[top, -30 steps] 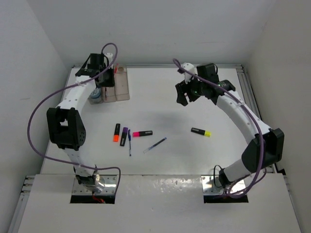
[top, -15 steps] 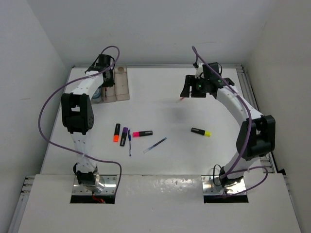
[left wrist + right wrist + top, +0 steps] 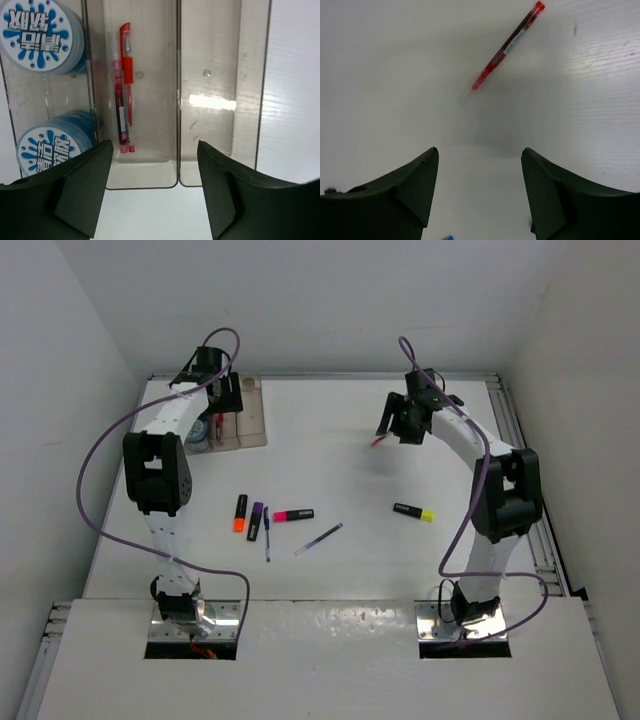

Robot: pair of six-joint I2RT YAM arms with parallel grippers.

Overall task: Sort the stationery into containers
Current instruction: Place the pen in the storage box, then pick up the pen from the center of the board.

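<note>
Stationery in two lots: part inside the clear plastic rectangular tray (image 3: 255,418) of three narrow slots at the upper left of the overhead view, part loose on the white table (image 3: 330,465). In the left-wrist view, two thin red pens (image 3: 128,70) lying lengthwise side by side in the middle slot. Two round tubs with blue-and-white patterned lids (image 3: 41,32) in the left slot, one at the top of the frame, one lower. Above the tray's near end, left gripper (image 3: 152,200) with fingers (image 3: 75,195) spread wide, nothing between them. At the upper right of the right-wrist view, third red pen (image 3: 507,47) slanted against the table, apart from the right gripper (image 3: 477,195), also spread and holding nothing. Near the centre of the overhead view, a loose cluster of short black highlighters: orange-capped highlighter (image 3: 240,513), purple-capped highlighter (image 3: 256,521), pink-capped highlighter (image 3: 292,515). Thin blue pen (image 3: 266,533) just beside the purple one, second blue pen (image 3: 320,538) slanted to the lower right. Further right, alone, yellow-capped highlighter (image 3: 414,511).
</note>
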